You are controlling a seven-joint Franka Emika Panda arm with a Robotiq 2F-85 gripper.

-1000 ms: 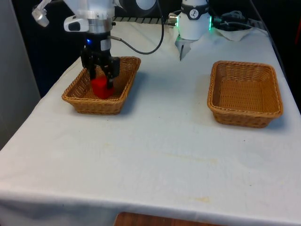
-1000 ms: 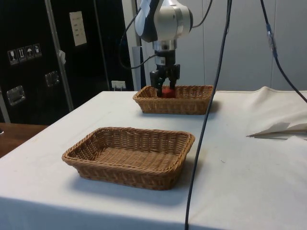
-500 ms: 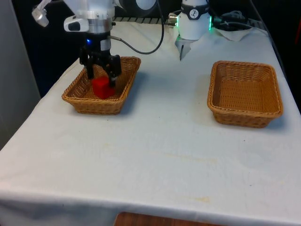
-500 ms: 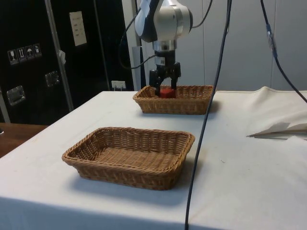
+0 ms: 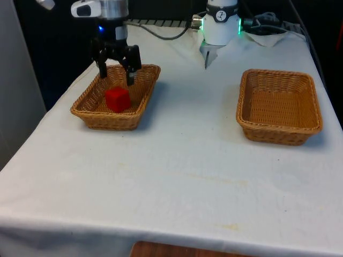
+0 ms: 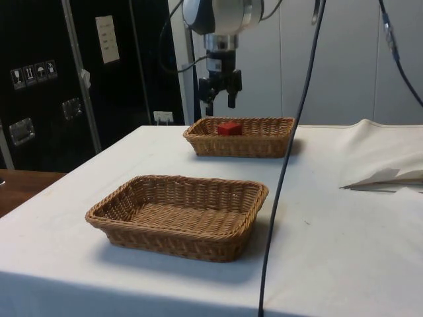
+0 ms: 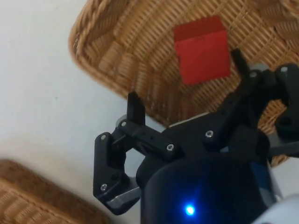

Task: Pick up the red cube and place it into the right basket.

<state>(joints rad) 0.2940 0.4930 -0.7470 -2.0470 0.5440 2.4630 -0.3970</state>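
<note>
We see a bench (image 5: 177,176) under a white cloth (image 6: 344,218), a black cable (image 6: 291,132) hanging, and dark cabinets (image 6: 39,79) behind.

No readable text anywhere. In the side view's upper left, a white notice (image 6: 106,39) and small pictogram stickers (image 6: 31,72) sit on dark cabinet doors (image 6: 39,99) — their markings too small to make out.

Even, bright indoor light falls on the cloth (image 5: 177,176) from above; soft shadows sit beside each basket (image 6: 178,214) (no hard edges). Dark backgrounds stay dim. The wrist view's cube (image 7: 202,49) looks slightly soft.
</note>
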